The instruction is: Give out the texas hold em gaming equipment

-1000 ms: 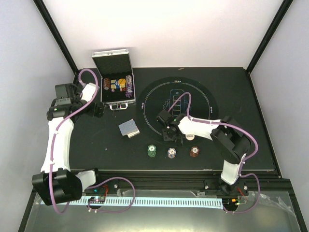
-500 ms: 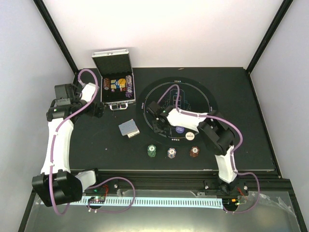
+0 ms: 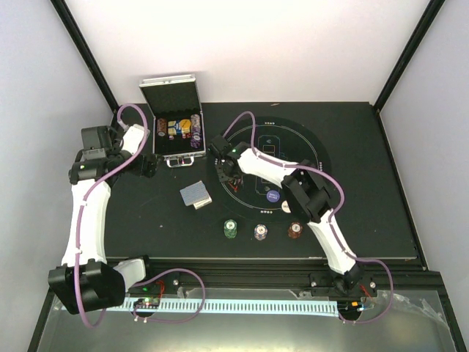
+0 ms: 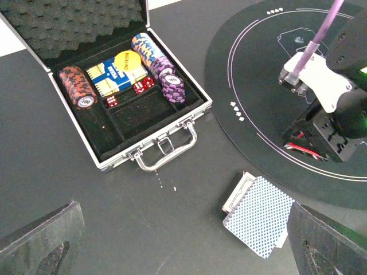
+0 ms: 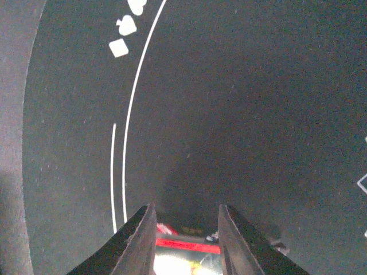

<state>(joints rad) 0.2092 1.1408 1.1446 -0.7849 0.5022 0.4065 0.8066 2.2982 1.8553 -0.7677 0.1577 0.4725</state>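
Poker chips (image 4: 171, 87) lie in rolls inside the open silver case (image 4: 172, 134).
Case just ahead of wide-spread left pincer (image 4: 183, 209); right pincer (image 5: 186, 215), narrowly parted, over mat (image 5: 229, 86).

A small stack of blue-backed playing cards (image 3: 196, 194) lies face down, slightly askew, on the dark counter (image 3: 359, 220). Toward the front edge, three short stacks stand apart in a row: green chips (image 3: 231, 229), white chips (image 3: 261, 232), brown-red chips (image 3: 294, 229). Just behind them, a blue button (image 3: 273, 196) and a white button (image 3: 286, 207) lie flat, close together.
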